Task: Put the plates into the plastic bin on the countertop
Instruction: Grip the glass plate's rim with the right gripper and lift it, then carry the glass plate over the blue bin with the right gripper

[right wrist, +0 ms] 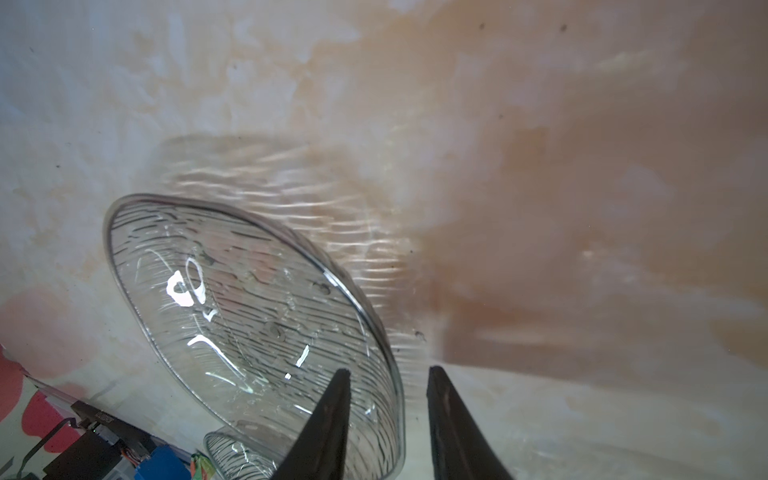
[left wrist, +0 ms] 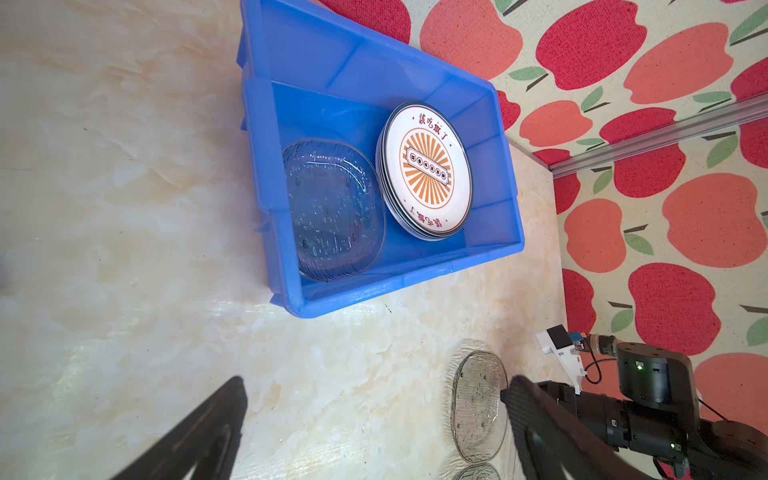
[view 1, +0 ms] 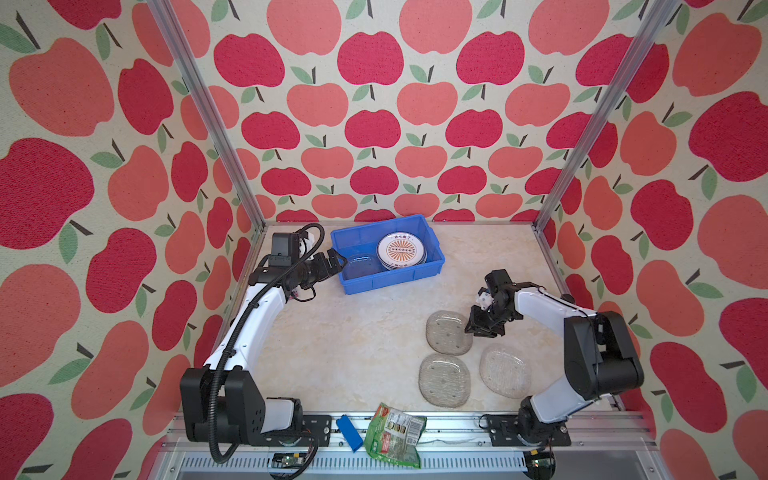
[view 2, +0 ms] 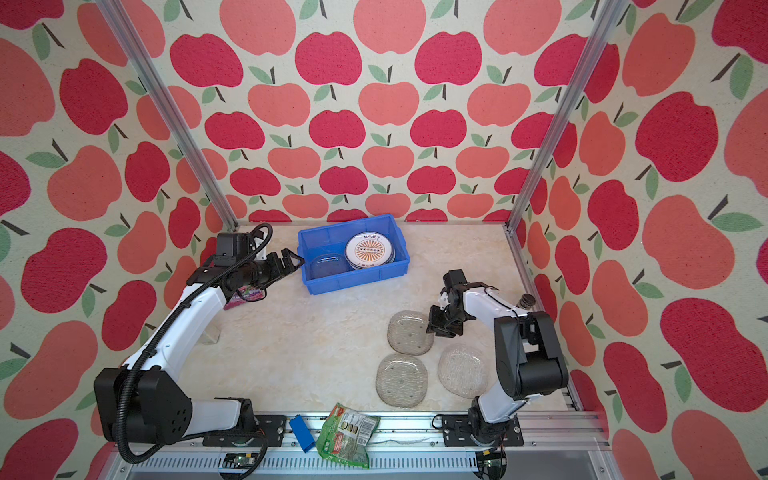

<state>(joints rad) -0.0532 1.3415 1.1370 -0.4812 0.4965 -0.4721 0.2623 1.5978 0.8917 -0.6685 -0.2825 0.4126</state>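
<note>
Closest to our right wrist camera, our right jaws straddle the rim of the rear glass plate [right wrist: 249, 311]: one finger over its ribbed well, the other just outside the edge with a gap showing, so they stand part-open and are not yet pinching it. That plate lies on the desk [view 1: 353, 353], rearmost of three clear plates on the right side in both top views; the front glass plate [view 1: 444, 380] and the side glass plate [view 1: 505, 370] lie close by.

We judge the step in hand to be the grasp. To do it well we should seat the rim deep between the fingers before squeezing, close gently because glass is hard and slick, then raise it clear of its neighbours without dragging across them.

The blue plastic bin [view 1: 390, 284] sits at the back of the desk, well apart from these plates. Inside, a binned glass plate [left wrist: 332, 208] lies flat in the left half and a stack of round white plates [left wrist: 426, 170], topped by an orange sunburst design, fills the right; we cannot count the stack. Our left jaws hang spread wide and empty at the bin's left end, so the carry should come in over the front wall, away from them.
</note>
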